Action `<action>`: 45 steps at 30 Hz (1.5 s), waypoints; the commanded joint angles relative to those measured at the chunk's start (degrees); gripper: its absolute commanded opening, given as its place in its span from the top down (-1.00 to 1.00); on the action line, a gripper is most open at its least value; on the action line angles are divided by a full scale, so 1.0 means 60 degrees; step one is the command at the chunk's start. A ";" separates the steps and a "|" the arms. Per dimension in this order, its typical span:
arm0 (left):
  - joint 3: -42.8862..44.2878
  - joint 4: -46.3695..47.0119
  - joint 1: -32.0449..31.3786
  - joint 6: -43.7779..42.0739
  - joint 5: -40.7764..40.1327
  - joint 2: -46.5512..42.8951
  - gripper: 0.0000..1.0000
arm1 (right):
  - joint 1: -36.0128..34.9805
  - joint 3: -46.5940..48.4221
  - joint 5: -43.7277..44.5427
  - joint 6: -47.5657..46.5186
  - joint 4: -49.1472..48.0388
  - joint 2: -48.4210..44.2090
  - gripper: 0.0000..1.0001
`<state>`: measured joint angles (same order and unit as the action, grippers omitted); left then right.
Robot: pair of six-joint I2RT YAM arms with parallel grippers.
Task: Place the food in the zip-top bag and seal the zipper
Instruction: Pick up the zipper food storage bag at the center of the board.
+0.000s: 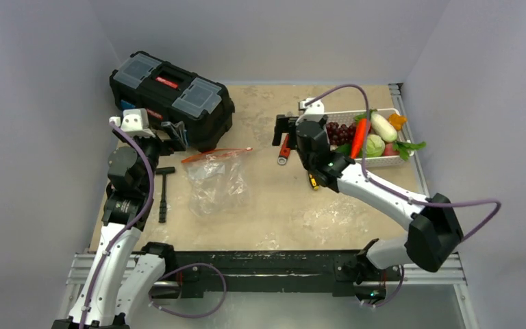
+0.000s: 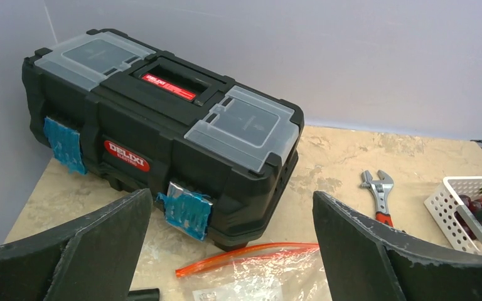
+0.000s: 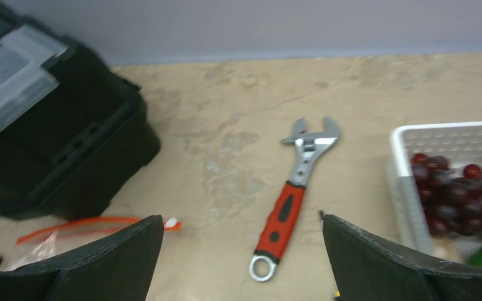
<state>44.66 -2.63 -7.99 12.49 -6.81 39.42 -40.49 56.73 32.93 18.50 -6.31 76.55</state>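
The clear zip-top bag (image 1: 214,179) lies flat left of centre, its red-orange zipper (image 1: 214,154) at the far edge; the zipper also shows in the left wrist view (image 2: 245,257) and the right wrist view (image 3: 94,227). The food sits in the white basket (image 1: 383,162): grapes (image 1: 340,132), carrot (image 1: 359,137), radish (image 1: 383,127), cabbage (image 1: 373,145), greens (image 1: 409,147), an orange piece (image 1: 397,120). My left gripper (image 1: 176,133) is open and empty, high up in front of the toolbox. My right gripper (image 1: 285,127) is open and empty over the wrench, left of the basket.
A black toolbox (image 1: 171,98) stands at the far left. A red-handled wrench (image 3: 292,199) lies between bag and basket. A black tool (image 1: 164,193) lies left of the bag. A yellow-black screwdriver (image 1: 313,182) peeks from under the right arm.
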 commanded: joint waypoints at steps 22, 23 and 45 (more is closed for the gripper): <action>0.0428 0.0106 -0.0104 0.0130 0.0576 0.0322 -0.97 | 0.0792 0.1398 -0.8094 0.6518 -0.1619 0.5003 -0.97; 0.0425 0.0103 -0.0104 0.0143 0.0578 0.0312 -0.97 | 0.0794 0.1555 -0.8179 0.6560 -0.1603 0.5214 -0.98; 0.0642 0.0086 -0.0089 0.0379 0.1270 0.0759 -0.97 | 0.0792 0.2170 -0.9423 0.8569 -0.5182 0.7767 -0.60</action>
<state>45.69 -3.81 -8.38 13.17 -1.56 43.64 -35.62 69.71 -19.09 67.48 -27.75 123.11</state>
